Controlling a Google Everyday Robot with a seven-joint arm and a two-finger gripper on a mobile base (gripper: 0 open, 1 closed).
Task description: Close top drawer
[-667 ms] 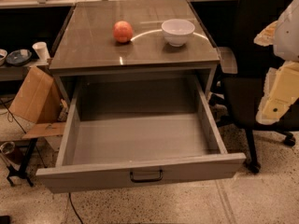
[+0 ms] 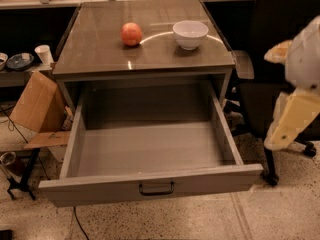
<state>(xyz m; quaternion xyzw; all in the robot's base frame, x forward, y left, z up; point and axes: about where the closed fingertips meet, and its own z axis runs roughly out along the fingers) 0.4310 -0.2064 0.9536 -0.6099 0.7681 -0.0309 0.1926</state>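
Note:
The top drawer [image 2: 150,149] is a wide, deep grey box, pulled far out of the grey cabinet and empty inside. Its flat grey front [image 2: 100,189] faces me at the bottom of the view, with a small dark bail handle [image 2: 156,188] at its middle. My gripper [image 2: 292,114], white and cream, hangs at the right edge of the view. It is to the right of the drawer's right side wall, apart from it, and holds nothing.
An orange-red fruit [image 2: 131,34] and a white bowl [image 2: 190,33] sit on the cabinet top [image 2: 100,49]. A black office chair [image 2: 280,19] stands right of the cabinet, behind my gripper. A cardboard box [image 2: 37,104], a paper cup [image 2: 44,54] and cables are on the left.
My gripper has moved a little down and to the left. The drawer and the things on the cabinet have not moved.

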